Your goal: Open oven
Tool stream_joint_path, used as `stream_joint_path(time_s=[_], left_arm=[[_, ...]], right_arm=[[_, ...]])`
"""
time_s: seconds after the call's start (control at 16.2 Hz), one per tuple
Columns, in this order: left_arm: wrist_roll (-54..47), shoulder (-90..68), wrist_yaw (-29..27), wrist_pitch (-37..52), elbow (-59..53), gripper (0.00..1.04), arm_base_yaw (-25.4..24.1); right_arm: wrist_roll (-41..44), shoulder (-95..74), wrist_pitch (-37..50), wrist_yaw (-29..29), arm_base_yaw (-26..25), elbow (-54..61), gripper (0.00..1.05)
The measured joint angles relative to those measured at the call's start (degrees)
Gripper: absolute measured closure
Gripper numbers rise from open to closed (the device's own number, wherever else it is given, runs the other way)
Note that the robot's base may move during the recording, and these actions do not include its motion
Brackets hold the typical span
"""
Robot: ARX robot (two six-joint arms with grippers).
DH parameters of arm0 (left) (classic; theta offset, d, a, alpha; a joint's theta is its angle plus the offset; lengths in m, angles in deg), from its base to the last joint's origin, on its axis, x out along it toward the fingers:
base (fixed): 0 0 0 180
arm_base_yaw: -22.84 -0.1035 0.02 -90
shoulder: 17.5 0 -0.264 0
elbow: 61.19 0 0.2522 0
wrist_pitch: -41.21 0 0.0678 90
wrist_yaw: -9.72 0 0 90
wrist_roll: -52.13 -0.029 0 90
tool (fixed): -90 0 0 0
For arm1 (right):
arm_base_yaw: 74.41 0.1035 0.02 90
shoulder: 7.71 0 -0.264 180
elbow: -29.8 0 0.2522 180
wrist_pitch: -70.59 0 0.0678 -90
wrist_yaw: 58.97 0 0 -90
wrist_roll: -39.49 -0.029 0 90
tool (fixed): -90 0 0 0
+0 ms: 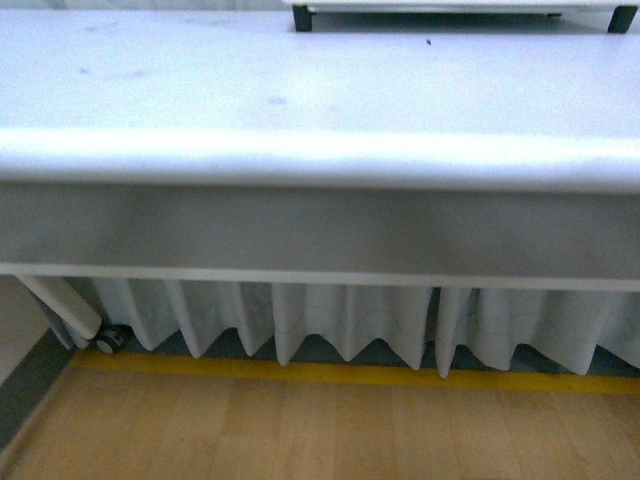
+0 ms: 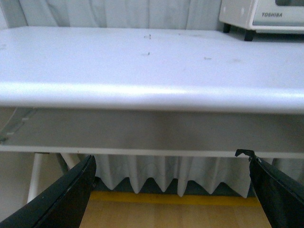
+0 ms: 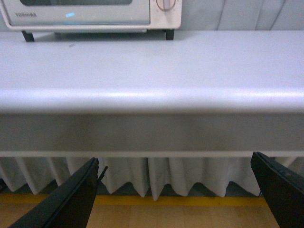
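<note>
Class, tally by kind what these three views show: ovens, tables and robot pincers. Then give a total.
oven: 1
table: 1
pincers, both open, left pincer and right pincer: 2
Total: 4

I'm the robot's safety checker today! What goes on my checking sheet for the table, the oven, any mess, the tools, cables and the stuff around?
Surface: flat white table top, with a few tiny dark specks.
Job's things: cream-white boxy Toshiba toaster oven on the table's far side, toward the right; it looks shut; its handle is out of view.
Clutter: nothing seen.
Tools: black left tool and black right tool are both open and empty, low in front of the table's near edge.
Cables: nothing seen.
Surroundings: white pleated curtain under the table, yellow floor stripe, wooden floor.
</note>
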Motion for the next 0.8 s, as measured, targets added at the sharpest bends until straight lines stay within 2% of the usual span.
stream_joint_path(time_s=[0.8], left_arm=[[-0.02, 0.00, -0.02, 0.02, 0.00, 0.07, 0.00]], right_arm=[[-0.02, -0.02, 0.00, 0.02, 0.00, 0.00, 0.06]])
